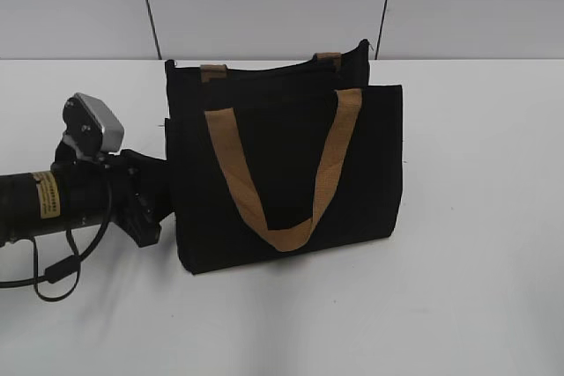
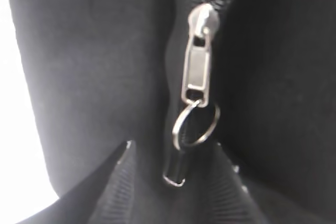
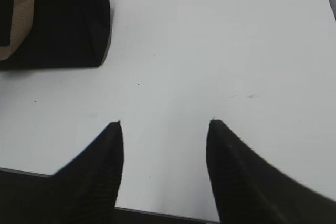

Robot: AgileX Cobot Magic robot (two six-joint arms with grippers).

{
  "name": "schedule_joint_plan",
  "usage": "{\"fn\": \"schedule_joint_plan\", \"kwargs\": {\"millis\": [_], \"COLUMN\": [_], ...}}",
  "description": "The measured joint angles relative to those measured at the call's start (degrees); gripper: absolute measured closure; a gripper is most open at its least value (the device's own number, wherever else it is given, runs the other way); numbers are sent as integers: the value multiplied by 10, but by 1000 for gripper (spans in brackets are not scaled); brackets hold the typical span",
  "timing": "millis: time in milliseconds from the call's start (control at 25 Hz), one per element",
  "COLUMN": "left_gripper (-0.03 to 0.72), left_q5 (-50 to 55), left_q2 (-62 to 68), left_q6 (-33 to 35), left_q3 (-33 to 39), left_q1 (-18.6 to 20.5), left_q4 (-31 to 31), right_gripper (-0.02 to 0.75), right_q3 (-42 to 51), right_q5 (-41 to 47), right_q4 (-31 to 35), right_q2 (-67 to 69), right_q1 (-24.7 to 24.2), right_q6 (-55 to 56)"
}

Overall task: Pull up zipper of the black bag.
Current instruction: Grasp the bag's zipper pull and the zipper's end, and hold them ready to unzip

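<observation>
1. Left gripper (image 2: 178, 174) at the black bag's (image 1: 282, 173) left side, fingers (image 2: 118, 182) spread apart.
2. Zipper (image 2: 197, 69) just ahead of it; ring hangs between the fingertips.
3. Right gripper (image 3: 165, 129) open over the table (image 3: 210, 51), bag far to its left.

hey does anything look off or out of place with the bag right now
Nothing looks damaged or spilled. The black bag stands upright on the white table, leaning slightly. On its side, the zipper sits on its track with its ring hanging, just ahead of the left gripper.
</observation>
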Motion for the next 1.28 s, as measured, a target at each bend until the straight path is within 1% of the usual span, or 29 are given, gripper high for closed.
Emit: {"fn": "schedule_joint_plan", "kwargs": {"millis": [160,360,520,600,680,760,1000,1080,1280], "left_gripper": [397,486,528,561,620,653,666,666,666], "left_q5": [0,0,-10,-13,-16,-17,-6,3,65], "left_q2": [4,4,4,4,4,4,4,3,-40], "left_q6": [0,0,0,0,-2,-13,-62,-91,-152], "left_q3": [0,0,0,0,0,0,0,0,0], "left_q1": [0,0,0,-1,-1,-1,-1,-1,-1], "left_q4": [0,2,1,0,-1,-3,-11,-11,-5], "right_gripper": [337,337,337,337,337,337,337,337,337], "right_q3": [0,0,0,0,0,0,0,0,0], "right_q5": [0,0,0,0,0,0,0,0,0], "right_q4": [0,0,0,0,0,0,0,0,0], "right_q2": [0,0,0,0,0,0,0,0,0], "right_q1": [0,0,0,0,0,0,0,0,0], "right_q6": [0,0,0,0,0,0,0,0,0]}}
